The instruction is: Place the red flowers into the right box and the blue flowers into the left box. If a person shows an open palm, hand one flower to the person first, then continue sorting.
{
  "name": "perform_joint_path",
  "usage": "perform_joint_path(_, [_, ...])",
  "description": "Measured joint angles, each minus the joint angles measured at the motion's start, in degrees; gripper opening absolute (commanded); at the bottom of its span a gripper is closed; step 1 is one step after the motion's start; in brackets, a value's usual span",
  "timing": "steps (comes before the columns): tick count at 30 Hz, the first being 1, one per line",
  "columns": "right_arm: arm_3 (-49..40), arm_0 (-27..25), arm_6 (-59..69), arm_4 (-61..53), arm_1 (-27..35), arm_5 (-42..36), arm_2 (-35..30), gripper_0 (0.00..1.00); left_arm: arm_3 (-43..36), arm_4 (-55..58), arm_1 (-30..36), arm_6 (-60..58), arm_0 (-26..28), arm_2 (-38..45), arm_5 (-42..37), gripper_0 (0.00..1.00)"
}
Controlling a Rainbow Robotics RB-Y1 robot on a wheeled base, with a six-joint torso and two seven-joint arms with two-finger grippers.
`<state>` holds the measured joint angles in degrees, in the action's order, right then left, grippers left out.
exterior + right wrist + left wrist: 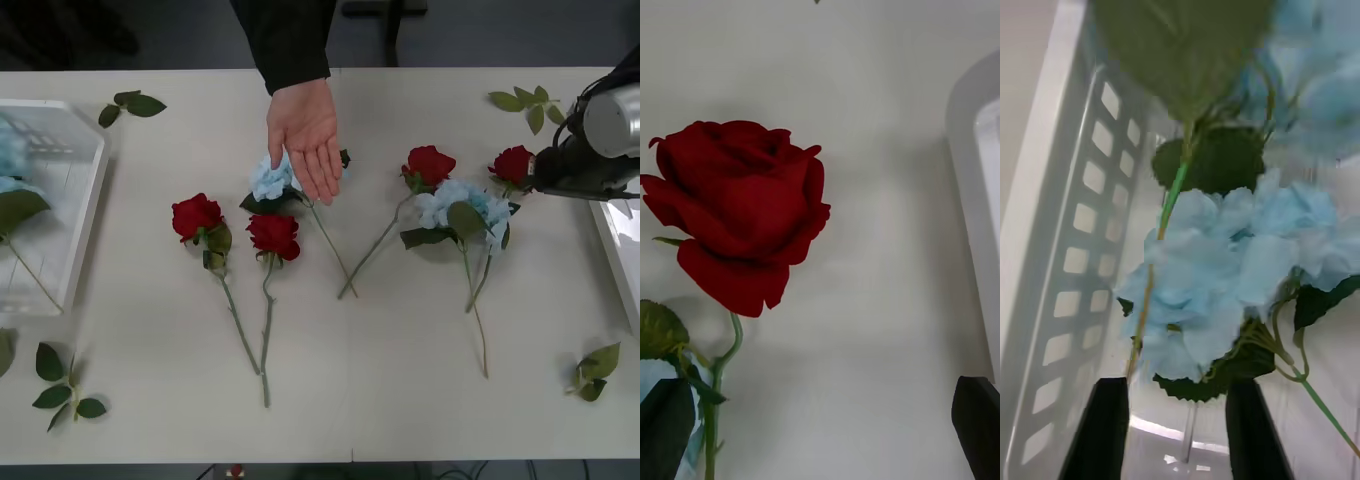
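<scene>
Shows an open palm (307,140) in the upper middle of the front view, fingers flat together, reaching out of a black sleeve (290,40) and hovering over one of the blue flowers (272,180); reads as a request for a flower, so the hand-over likely comes before more sorting. Leaves four red flowers (274,235) on the worktop (400,380), two left of centre and two at upper right, with more blue ones between the right pair.

Puts the right tool (820,427) near the rightmost rose (737,210), black fingers spread to the two corners of the right wrist view and holding nothing; seems lined up to take that bloom. Keeps the right box (962,150) just beside it at the frame's right edge, nothing visible inside it.

Holds the left tool (1176,431) over the left box (1082,262) at the front view's left edge, fingers apart and gripping nothing, blue clusters lying in the bin below, probably set down there.
</scene>
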<state>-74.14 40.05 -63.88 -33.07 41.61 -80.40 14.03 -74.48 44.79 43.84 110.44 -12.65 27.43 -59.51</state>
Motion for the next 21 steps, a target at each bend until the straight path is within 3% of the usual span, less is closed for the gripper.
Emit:
perform_joint_path(4, [2.56, 0.0, 0.23, 4.08, -2.34, 1.8, 0.0, 1.0, -1.19, 2.13, 0.0, 0.63, 0.0, 3.14, -6.74, 0.68])
perform_joint_path(10, [5.44, 0.0, 1.53, 6.91, -5.15, 3.62, 0.0, 1.0, -7.9, 4.33, 1.23, 1.47, 0.0, 6.08, -17.62, 0.69])
perform_joint_path(21, [11.3, 0.0, 1.54, 9.25, -10.43, 7.61, 0.02, 0.99, -9.92, 4.91, 2.68, 1.47, 0.0, 6.06, -19.11, 0.71])
